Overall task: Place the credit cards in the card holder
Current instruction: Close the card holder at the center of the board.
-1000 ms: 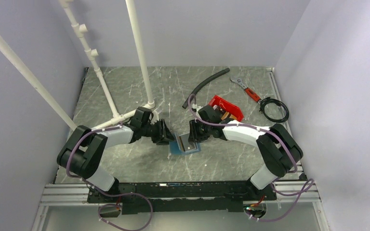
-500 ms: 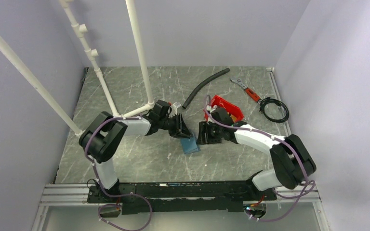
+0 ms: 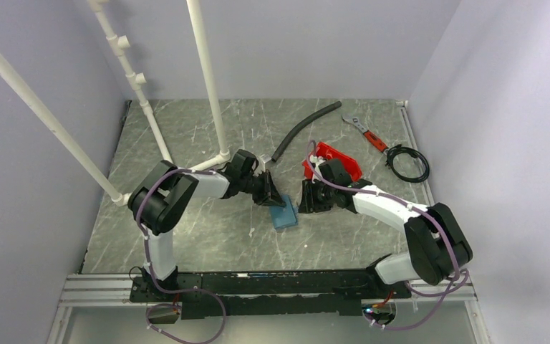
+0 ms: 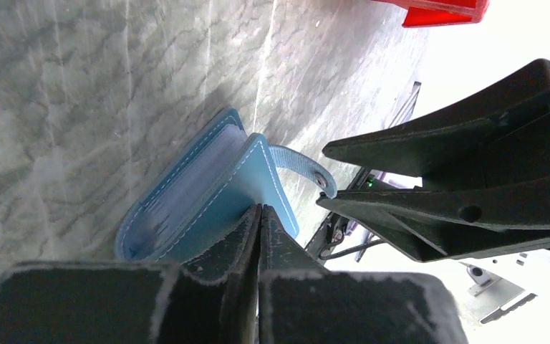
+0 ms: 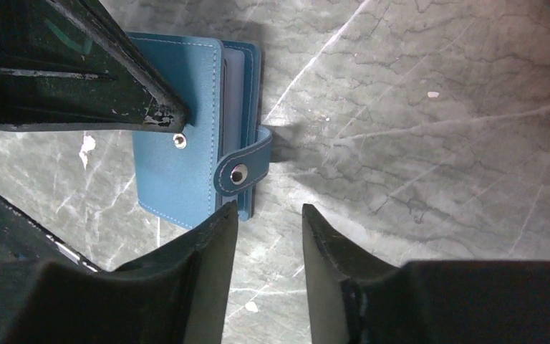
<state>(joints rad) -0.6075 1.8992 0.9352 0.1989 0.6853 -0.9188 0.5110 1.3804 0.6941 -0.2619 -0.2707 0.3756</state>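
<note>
The blue card holder (image 3: pixel 284 215) lies folded shut on the grey marbled table, between my two grippers. Its strap (image 5: pixel 242 170) hangs loose, and the snap stud on the cover (image 5: pixel 180 140) is bare. My left gripper (image 3: pixel 271 199) is shut, its tips (image 4: pixel 259 209) resting on the holder's cover (image 4: pixel 208 186). My right gripper (image 5: pixel 268 211) is open and empty, just right of the holder (image 5: pixel 179 179) near the strap. No credit card shows; only the grey-blue inner pockets peek out at the holder's edge.
A red bin (image 3: pixel 336 159) stands just behind my right gripper. A black hose (image 3: pixel 304 129), a wrench (image 3: pixel 364 131) and a coiled black cable (image 3: pixel 408 163) lie at the back right. A white pipe frame (image 3: pixel 208 93) rises at the back left.
The card holder lay open with a grey card on it; now it is folded shut. My left gripper moved right onto its cover. My right gripper drew back to the right.
</note>
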